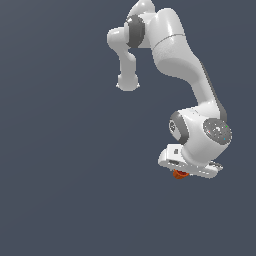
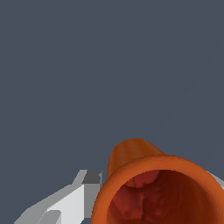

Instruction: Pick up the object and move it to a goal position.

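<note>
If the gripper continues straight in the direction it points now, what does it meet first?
The orange-red cup: it already sits at the gripper. Beyond it only plain grey background shows, so the way looks free, though depth is unclear.

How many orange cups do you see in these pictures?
1. The cup sits directly under the claw in the exterior view, mostly hidden by it. The wrist view shows the same cup close up, hollow top facing the camera.

Your arm (image 1: 170, 45) arches from its base at the top of the exterior view down to a bent wrist (image 1: 202, 135), with the hand (image 1: 181, 173) pointing downward below that wrist. One white finger (image 2: 65, 203) shows in the wrist view; the finger spacing cannot be made out.
</note>
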`<control>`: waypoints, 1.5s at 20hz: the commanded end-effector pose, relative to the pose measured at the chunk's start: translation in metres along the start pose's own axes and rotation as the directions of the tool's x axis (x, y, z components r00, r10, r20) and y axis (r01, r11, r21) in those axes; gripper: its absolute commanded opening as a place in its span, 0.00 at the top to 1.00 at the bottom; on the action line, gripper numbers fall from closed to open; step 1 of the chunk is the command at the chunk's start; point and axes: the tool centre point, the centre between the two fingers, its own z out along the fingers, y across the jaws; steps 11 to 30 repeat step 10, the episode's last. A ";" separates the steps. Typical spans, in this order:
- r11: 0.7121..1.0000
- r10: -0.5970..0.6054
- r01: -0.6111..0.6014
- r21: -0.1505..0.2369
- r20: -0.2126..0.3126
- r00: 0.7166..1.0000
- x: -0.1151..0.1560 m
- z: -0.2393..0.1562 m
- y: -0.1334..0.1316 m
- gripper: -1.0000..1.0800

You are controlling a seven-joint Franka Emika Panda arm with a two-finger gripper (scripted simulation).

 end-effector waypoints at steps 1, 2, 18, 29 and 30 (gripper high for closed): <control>1.000 0.001 -0.001 0.000 -0.001 1.000 0.001 -0.002 -0.008 1.00; 1.000 0.001 -0.001 0.000 -0.001 1.000 0.001 -0.002 -0.010 1.00; 1.000 0.001 -0.001 0.000 -0.001 1.000 0.002 -0.003 -0.016 1.00; 1.000 0.001 -0.001 0.000 -0.001 1.000 0.002 -0.003 -0.016 1.00; 1.000 0.001 -0.001 0.000 -0.001 1.000 0.002 -0.003 -0.016 1.00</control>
